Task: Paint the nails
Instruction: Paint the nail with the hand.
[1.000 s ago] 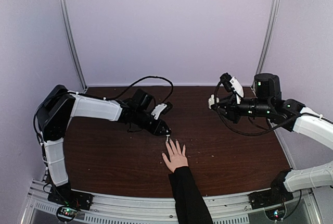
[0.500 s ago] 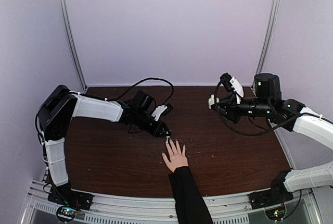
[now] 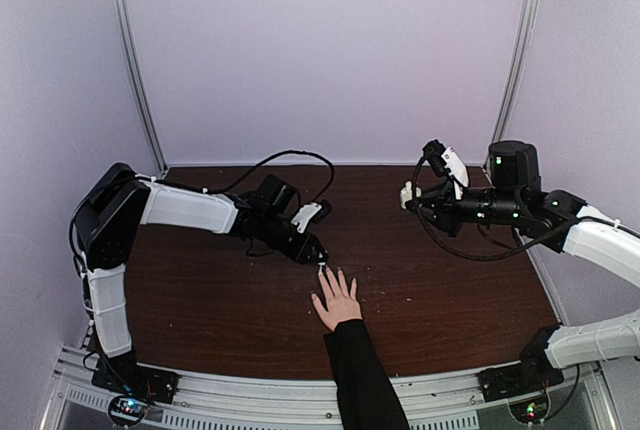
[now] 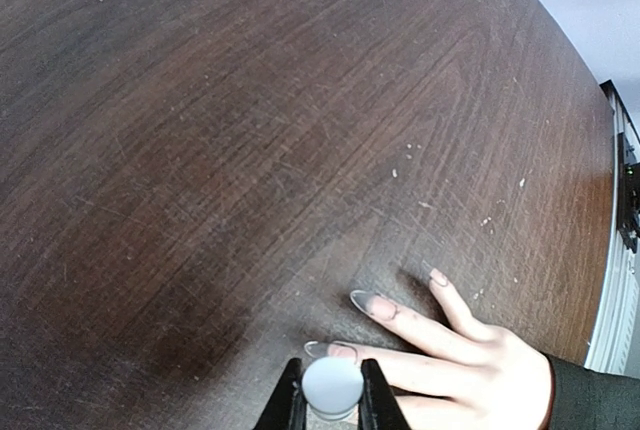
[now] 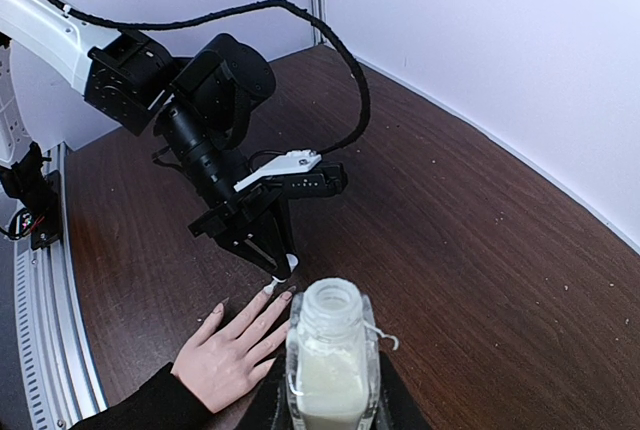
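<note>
Left fingers (image 3: 316,252) are closed tight on a round white cap (image 4: 332,387). In the left wrist view I see the cap clamped between both tips. Anything below the cap is hidden from me by the cap itself. The cap sits directly over the end of the index digit of the hand (image 4: 455,365), with the middle digit's nail showing just beside it. I cannot tell whether anything touches the nail.

Task item location: the nails (image 4: 375,303) are long, oval and pale pink. Three of them show in the left wrist view. The hand lies palm down with digits spread on the worktop (image 3: 200,290), near the near edge and about midway between the left and right edges. A black sleeve (image 3: 362,380) crosses the near edge.

Right fingers (image 3: 412,196) are closed on a clear bottle (image 5: 330,365). I see the bottle held upright, its mouth uncapped, with pale liquid inside. The right arm holds it above the far right part of the worktop, well apart from the hand.
</note>
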### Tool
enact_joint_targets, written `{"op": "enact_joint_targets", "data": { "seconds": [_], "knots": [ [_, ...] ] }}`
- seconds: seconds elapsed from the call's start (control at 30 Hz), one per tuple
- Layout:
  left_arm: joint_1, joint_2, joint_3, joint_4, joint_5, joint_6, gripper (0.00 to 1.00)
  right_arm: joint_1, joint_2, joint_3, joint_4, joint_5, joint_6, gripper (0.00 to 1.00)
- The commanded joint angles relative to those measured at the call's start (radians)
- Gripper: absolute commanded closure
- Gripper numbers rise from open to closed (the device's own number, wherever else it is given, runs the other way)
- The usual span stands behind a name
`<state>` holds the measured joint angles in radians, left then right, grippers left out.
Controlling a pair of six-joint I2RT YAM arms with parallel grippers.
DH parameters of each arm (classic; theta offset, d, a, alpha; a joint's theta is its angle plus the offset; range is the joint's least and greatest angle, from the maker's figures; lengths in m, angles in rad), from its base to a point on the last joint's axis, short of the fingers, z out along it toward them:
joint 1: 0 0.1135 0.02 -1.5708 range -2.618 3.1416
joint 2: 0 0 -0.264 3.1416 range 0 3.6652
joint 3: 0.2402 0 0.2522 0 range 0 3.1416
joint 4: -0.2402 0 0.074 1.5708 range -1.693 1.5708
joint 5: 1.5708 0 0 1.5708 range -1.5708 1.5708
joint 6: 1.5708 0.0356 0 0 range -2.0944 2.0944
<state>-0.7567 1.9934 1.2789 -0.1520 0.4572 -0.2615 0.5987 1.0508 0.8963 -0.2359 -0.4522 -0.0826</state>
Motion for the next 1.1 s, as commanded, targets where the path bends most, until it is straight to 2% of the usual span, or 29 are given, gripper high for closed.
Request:
{"op": "enact_joint_targets", "data": {
  "seconds": [0.0, 1.07],
  "knots": [
    [-0.006, 0.017, 0.038, -0.006, -0.024, 0.009, 1.0, -0.005, -0.017, -0.007, 0.019, 0.015, -0.005, 1.0],
    [-0.004, 0.027, 0.059, -0.026, -0.07, 0.009, 1.0, -0.005, -0.02, -0.008, 0.014, 0.023, -0.008, 1.0]
  ]
}}
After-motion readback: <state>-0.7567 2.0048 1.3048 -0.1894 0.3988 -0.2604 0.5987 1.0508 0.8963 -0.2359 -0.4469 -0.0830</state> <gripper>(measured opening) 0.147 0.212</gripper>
